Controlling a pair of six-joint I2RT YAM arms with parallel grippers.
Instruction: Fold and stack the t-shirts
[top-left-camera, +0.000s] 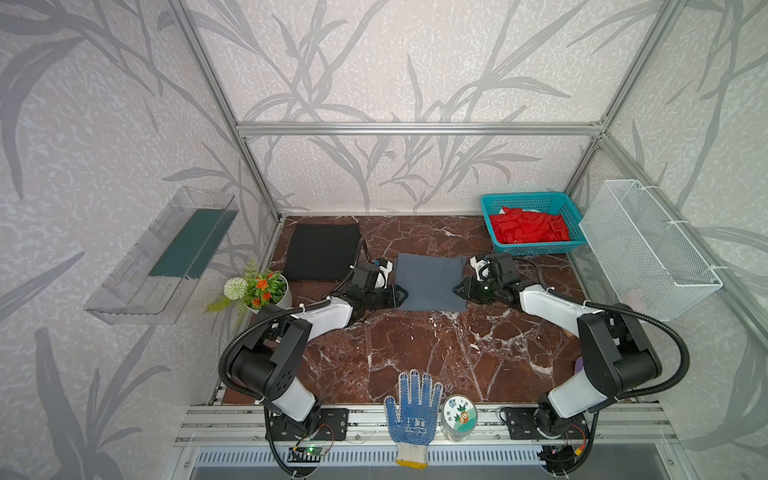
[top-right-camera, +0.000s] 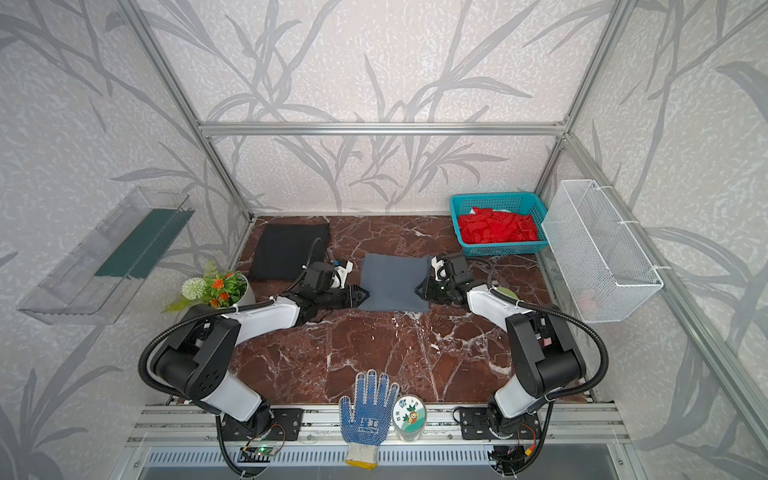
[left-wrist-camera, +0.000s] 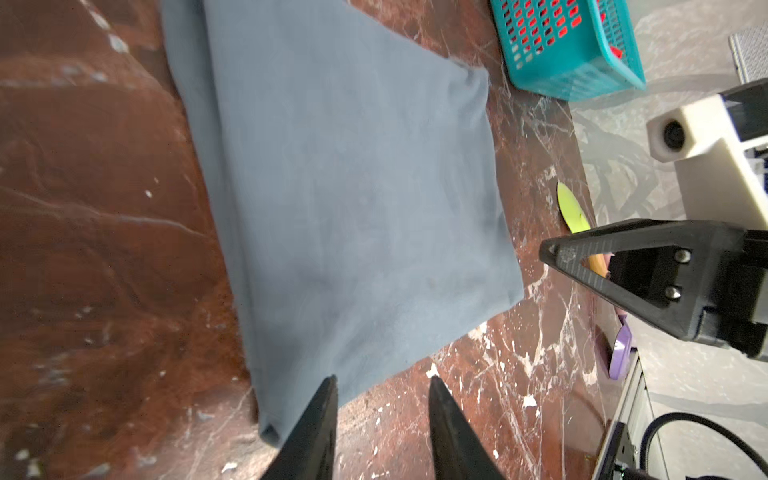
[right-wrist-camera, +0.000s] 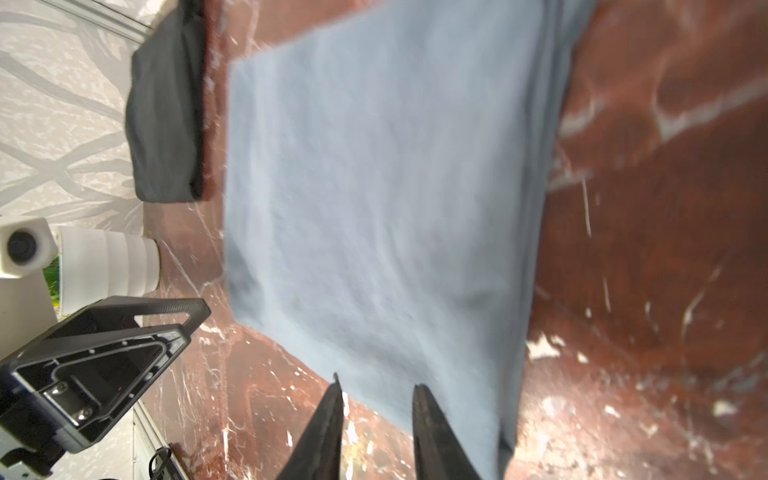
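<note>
The slate grey t-shirt (top-left-camera: 430, 282) (top-right-camera: 395, 282) lies folded into a flat square in the middle of the marble table. The black t-shirt (top-left-camera: 320, 249) (top-right-camera: 286, 249) lies folded flat at the back left, apart from the grey one. My left gripper (top-left-camera: 401, 296) (left-wrist-camera: 383, 379) is low at the grey shirt's left edge, near its front corner. Its jaws are open and only bare table shows between them. My right gripper (top-left-camera: 456, 291) (right-wrist-camera: 377, 381) is at the shirt's right edge, open, holding nothing. The grey cloth (left-wrist-camera: 353, 187) (right-wrist-camera: 374, 187) fills only part of both wrist views.
A teal basket (top-left-camera: 490, 208) of red cloth stands at the back right, and a white wire basket (top-left-camera: 648, 249) hangs on the right wall. A flower pot (top-left-camera: 266, 291) sits by the left arm. A dotted glove (top-left-camera: 413, 415) and a round tin (top-left-camera: 459, 415) lie at the front edge.
</note>
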